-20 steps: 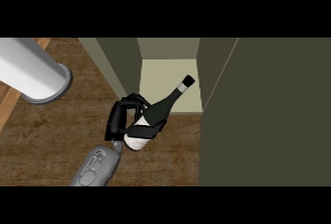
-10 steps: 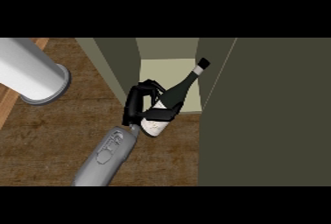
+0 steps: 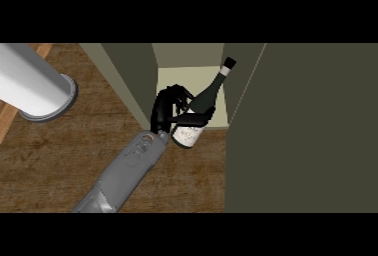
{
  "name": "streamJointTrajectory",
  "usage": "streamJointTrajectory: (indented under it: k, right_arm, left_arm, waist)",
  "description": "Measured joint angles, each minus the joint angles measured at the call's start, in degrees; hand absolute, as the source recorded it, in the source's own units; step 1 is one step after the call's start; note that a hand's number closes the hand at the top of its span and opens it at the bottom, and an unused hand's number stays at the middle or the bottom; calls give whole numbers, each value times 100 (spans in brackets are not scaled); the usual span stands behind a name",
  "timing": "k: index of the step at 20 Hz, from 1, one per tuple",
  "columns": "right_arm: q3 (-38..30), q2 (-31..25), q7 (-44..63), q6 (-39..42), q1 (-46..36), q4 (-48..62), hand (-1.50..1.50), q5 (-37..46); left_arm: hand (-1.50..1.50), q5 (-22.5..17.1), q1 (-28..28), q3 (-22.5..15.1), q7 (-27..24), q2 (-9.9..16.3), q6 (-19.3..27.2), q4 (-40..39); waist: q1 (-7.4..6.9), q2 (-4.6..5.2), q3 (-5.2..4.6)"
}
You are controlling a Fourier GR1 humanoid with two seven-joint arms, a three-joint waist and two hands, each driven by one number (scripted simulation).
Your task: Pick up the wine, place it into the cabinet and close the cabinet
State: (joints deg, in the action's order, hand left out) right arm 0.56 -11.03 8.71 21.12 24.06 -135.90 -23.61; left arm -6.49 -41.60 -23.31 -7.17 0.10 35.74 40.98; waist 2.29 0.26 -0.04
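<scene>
1. At the mouth of the open cabinet (image 3: pixel 193 75), the wine bottle (image 3: pixel 203 107) lies tilted, its long axis running from the pale label end over the wooden surface (image 3: pixel 88 150) up and to the right, capped neck already inside the opening over the light shelf floor
2. One hand (image 3: pixel 171 107) shows, on a grey forearm coming up from the lower edge left of centre; by its position I take it for the left, though only one arm is in view, so that is a judgement. The other hand is out of sight
3. The hand is clasped round the bottle's body: dark fingers wrap over the shoulder side, thumb across the lower body just above the label. It is grasping the wine, not released
4. The bottle's base is still outside, over the surface at the cabinet's front edge; the neck leads, close to the cabinet door (image 3: pixel 303 130), which stands open at the right
5. The coming move likely turns on pushing along the bottle's own axis, deeper in, minding the neck near the door
6. A grey cylinder (image 3: pixel 33 82) stands well apart at far left
</scene>
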Motion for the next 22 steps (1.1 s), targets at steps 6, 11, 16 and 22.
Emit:
streamJointTrajectory:
  k: [6, 11, 16, 22]
  right_arm:
    - [-45, -70, 31, 89, -53, 15, -150, -66]
    - [-35, -67, -49, 193, 31, 26, -150, -118]
    - [-111, -105, -50, 218, -19, 60, -150, -169]
    - [-28, -91, -60, 245, -6, 79, -150, -223]
  left_arm:
    - [150, -314, -549, -95, -116, -6, 178, -979]
    - [150, -571, -737, -109, -265, -8, 294, -1579]
    - [150, -805, -895, 56, -526, -10, 372, -2055]
    - [150, -1062, -1123, 342, -944, -9, 369, -2475]
  waist:
    - [98, 31, -3]
    - [167, 46, -4]
    - [168, 64, -7]
    - [233, 93, -10]
